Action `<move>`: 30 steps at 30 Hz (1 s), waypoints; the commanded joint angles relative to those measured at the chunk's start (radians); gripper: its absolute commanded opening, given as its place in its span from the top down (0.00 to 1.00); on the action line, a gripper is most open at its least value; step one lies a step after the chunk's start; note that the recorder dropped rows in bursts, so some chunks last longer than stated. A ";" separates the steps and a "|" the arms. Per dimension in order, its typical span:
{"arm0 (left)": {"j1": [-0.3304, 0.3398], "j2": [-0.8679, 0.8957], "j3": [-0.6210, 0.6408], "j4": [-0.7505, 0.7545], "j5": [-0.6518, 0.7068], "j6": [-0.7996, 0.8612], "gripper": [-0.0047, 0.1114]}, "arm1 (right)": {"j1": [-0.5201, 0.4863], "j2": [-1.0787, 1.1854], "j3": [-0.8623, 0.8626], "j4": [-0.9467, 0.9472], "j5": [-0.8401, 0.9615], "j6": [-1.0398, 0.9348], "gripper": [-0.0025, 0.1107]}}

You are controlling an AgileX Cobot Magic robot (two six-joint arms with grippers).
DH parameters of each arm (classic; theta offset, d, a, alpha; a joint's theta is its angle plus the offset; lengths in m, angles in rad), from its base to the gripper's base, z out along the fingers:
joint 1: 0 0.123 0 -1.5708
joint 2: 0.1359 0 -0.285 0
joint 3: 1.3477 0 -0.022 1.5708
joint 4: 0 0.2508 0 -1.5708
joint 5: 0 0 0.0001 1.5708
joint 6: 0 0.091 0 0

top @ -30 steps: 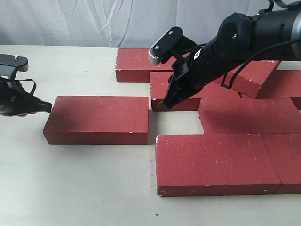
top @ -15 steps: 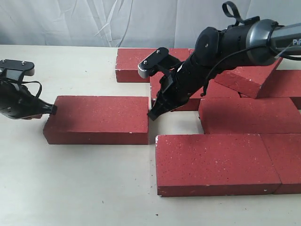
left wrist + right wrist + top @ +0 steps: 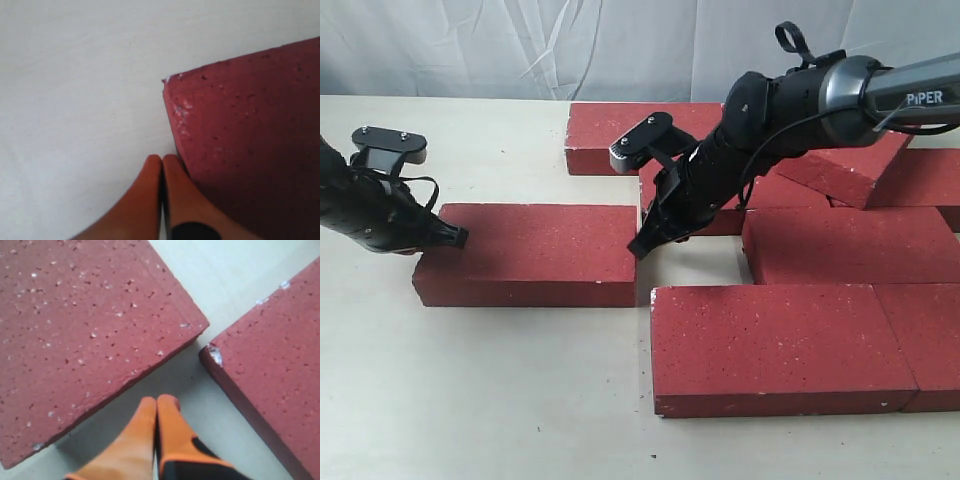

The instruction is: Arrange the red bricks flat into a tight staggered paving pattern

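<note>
Fingers of the left gripper (image 3: 455, 237) are pressed together with nothing between them. Their tips rest against the near end of a loose brick (image 3: 530, 250), which lies flat on the table (image 3: 500, 400) and stretches away toward the right gripper (image 3: 640, 247). That one is pinched closed too and empty, its tips low in the gap just off the brick's far end. Beyond it lie the other red bricks (image 3: 840, 245), with a tilted brick (image 3: 845, 165) propped among them.

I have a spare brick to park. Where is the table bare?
Bare table lies on the camera side of the loose brick and beyond it, left of the back brick. The right half is packed with bricks; the right gripper sits in the gap between.
</note>
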 commanded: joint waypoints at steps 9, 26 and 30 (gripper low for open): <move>-0.006 0.001 -0.004 0.002 0.021 0.004 0.96 | -0.003 0.000 -0.005 -0.104 0.137 0.025 0.99; -0.006 0.001 -0.004 0.002 0.022 0.004 0.96 | -0.003 0.057 -0.005 -0.066 -0.170 0.090 0.99; -0.006 0.001 -0.004 0.002 0.025 0.004 0.96 | -0.003 0.057 -0.005 -0.042 -0.170 0.090 0.99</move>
